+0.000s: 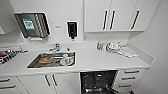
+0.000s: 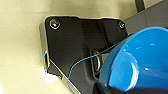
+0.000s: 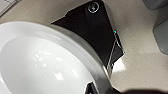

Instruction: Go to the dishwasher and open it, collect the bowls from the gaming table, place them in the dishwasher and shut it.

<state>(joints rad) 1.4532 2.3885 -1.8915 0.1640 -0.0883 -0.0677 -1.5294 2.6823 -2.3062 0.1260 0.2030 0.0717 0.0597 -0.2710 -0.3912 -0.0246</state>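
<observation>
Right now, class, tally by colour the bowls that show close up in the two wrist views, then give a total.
Blue bowl: 1
White bowl: 1
Total: 2

White cabinets [image 1: 110,15], pale countertop [image 1: 100,60]

Open dishwasher [image 1: 98,82] below white counter [image 1: 100,61], beside sink [image 1: 35,64].
</observation>
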